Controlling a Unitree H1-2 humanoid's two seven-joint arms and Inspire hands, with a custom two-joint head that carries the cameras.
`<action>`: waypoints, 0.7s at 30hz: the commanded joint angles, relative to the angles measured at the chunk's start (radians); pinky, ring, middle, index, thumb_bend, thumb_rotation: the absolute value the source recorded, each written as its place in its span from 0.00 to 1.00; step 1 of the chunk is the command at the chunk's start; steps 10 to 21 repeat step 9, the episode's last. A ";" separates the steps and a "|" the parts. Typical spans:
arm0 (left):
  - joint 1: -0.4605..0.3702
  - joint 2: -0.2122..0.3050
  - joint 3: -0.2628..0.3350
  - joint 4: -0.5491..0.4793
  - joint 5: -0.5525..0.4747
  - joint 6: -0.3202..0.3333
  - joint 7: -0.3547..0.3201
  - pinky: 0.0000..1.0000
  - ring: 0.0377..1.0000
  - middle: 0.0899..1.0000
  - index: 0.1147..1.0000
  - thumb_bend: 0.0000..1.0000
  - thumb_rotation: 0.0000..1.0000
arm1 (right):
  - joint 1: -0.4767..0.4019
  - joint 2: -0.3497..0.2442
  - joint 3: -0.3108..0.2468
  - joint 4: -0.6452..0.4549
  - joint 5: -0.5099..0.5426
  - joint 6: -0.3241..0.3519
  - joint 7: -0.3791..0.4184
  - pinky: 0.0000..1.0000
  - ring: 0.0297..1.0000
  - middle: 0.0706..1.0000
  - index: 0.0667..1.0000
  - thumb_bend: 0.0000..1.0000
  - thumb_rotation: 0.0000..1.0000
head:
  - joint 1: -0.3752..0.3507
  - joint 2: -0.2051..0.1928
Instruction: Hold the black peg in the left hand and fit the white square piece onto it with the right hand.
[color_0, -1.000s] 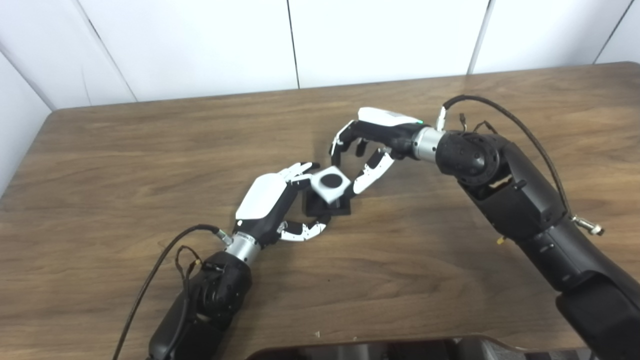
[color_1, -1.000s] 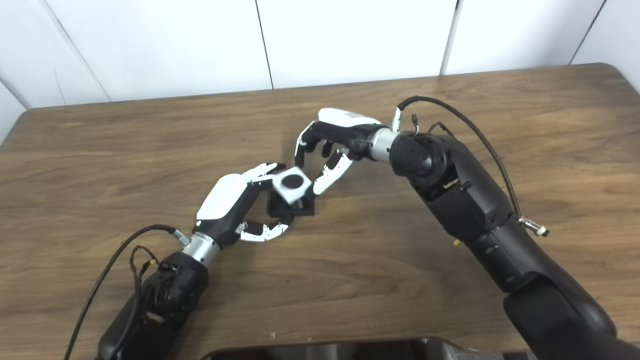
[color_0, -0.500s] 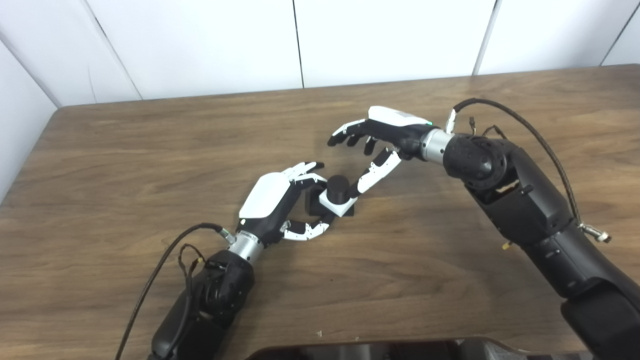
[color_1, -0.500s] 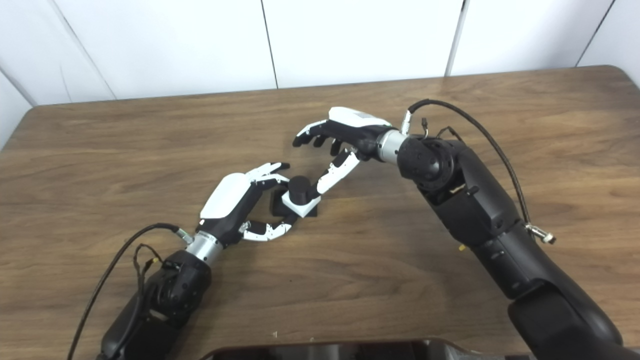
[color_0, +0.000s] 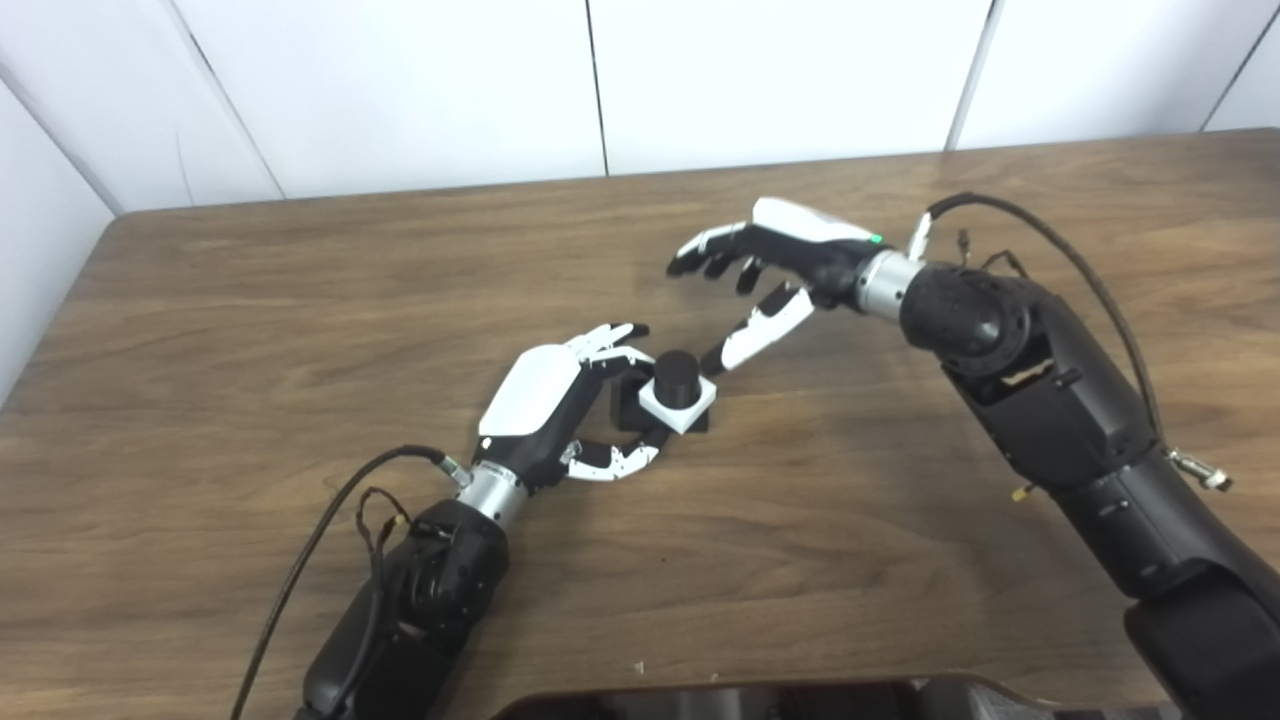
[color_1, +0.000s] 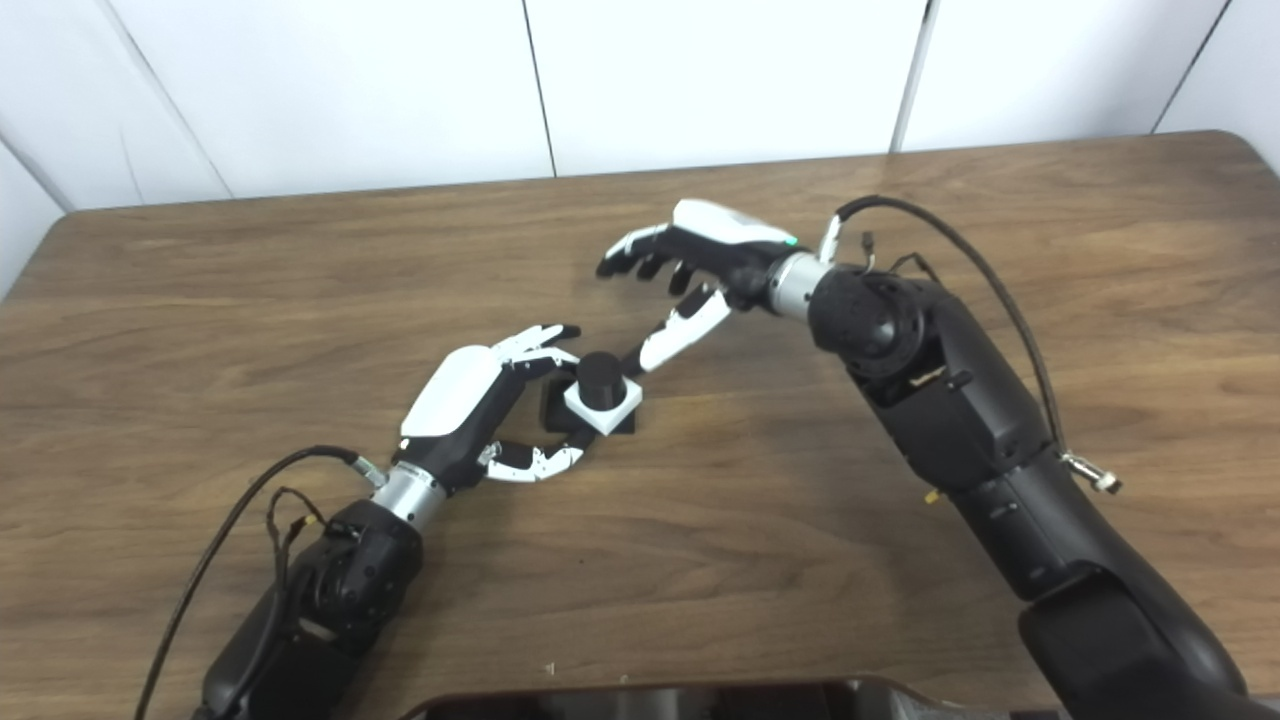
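White piece (color_0: 678, 403) sits on peg (color_0: 679, 371), w/ left hand (color_0: 560, 400) gripping its base on table (color_0: 250, 330). Right hand (color_0: 770, 270) spread wide, empty. I back off straight, no bumps.

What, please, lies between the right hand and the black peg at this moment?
Only bare table: the right hand is apart from the black peg, clearest in the left eye view.
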 joint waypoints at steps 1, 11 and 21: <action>0.026 0.011 -0.030 0.046 0.007 0.008 -0.067 0.88 0.93 0.91 0.59 0.84 0.22 | -0.027 -0.001 -0.040 -0.035 0.010 -0.030 -0.058 0.68 0.78 0.79 0.74 0.70 0.37 | 0.000 -0.001; 0.020 0.016 -0.027 0.061 0.004 -0.006 -0.064 0.89 0.93 0.91 0.59 0.84 0.23 | 0.044 0.041 -0.181 -0.061 0.073 -0.040 -0.209 0.52 0.68 0.74 0.70 0.69 0.30 | -0.004 -0.010; 0.020 0.016 -0.027 0.061 0.004 -0.006 -0.064 0.89 0.93 0.91 0.59 0.84 0.23 | 0.044 0.041 -0.181 -0.061 0.073 -0.040 -0.209 0.52 0.68 0.74 0.70 0.69 0.30 | -0.004 -0.010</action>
